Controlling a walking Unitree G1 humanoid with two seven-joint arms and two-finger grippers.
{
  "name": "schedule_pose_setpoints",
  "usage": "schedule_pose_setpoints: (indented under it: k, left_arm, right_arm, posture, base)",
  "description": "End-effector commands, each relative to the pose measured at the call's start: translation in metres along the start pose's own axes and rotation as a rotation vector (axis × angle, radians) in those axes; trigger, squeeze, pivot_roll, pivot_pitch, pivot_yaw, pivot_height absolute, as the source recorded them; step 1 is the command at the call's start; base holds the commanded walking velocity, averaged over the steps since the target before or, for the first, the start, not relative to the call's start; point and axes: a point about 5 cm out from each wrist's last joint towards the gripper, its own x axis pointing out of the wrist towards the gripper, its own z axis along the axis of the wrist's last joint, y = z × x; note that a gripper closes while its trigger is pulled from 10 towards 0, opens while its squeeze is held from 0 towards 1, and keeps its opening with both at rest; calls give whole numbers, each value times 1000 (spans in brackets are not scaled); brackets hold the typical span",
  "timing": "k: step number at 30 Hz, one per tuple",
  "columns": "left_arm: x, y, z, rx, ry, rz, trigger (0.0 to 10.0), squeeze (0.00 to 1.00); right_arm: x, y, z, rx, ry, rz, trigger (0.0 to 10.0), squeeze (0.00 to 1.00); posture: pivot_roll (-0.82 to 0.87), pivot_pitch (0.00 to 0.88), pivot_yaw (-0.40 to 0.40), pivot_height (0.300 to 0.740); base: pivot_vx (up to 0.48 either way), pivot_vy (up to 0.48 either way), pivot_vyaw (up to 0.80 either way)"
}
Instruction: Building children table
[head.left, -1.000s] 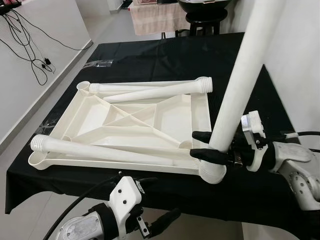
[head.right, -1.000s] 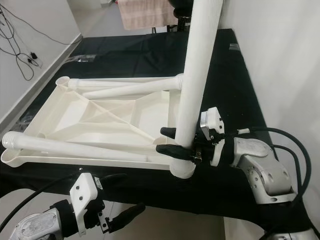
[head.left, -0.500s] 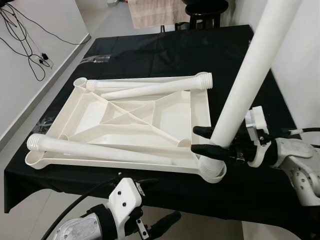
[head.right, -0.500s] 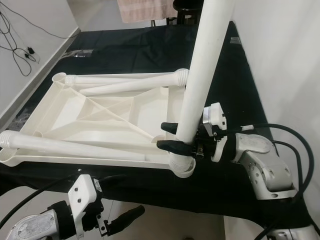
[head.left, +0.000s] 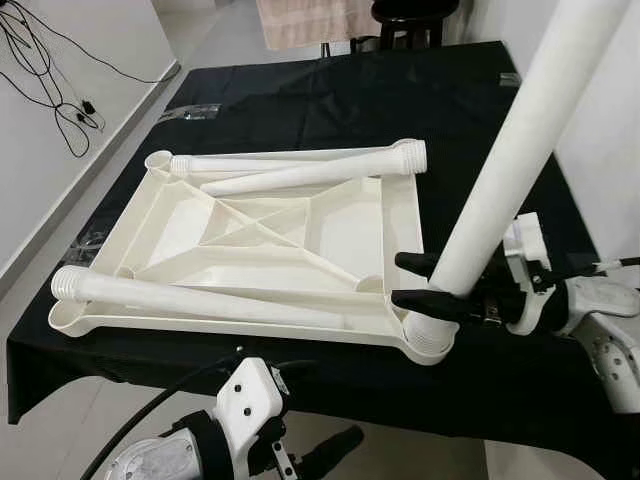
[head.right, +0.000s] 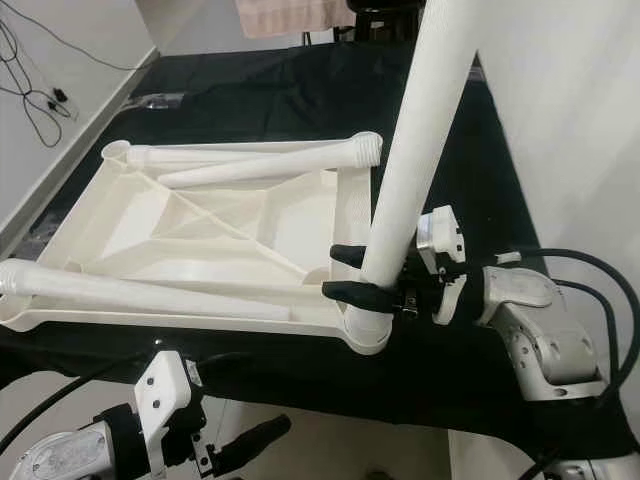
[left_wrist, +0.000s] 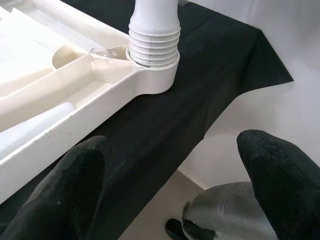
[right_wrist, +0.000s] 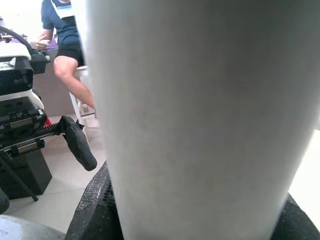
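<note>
Standing in a corner socket of the upturned white plastic tabletop (head.left: 260, 240), a long white plastic leg tube (head.left: 505, 175) is clamped by the right gripper (head.left: 412, 283). The left gripper (head.left: 320, 455) is held in front of the black-draped table (head.left: 330, 100), fingers spread wide.

Upright leg (head.left: 505, 170) top cut by frame; person (right_wrist: 65, 35) head cropped

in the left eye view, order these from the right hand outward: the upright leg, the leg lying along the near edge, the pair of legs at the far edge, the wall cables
1. Upright leg: gripped in the right hand, at the tabletop's near right corner.
2. Near-edge leg: lying to the left.
3. Far pair of legs: across the upturned tabletop.
4. Wall cables: far left.
</note>
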Motion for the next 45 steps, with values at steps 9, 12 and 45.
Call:
schedule_pose_setpoints:
  k: [9, 12, 45]
  left_arm:
    - [-5, -2, -4, -3, 42, -17, 10000, 0]
    - [-5, -2, -4, -3, 42, -17, 10000, 0]
    - [-4, -3, -1, -13, 31, -8, 10000, 0]
  right_arm:
    - [10, 14, -21, 21, 99, 78, 10000, 0]
    - [10, 17, -22, 14, 124, 101, 10000, 0]
    - [41, 3, -25, -1, 113, -355, 10000, 0]
  posture:
    - [32, 190, 111, 740]
    - [33, 192, 112, 740]
    - [9, 223, 81, 740]
  base:
    - [0, 0, 0]
    - [0, 0, 0]
    - [0, 0, 0]
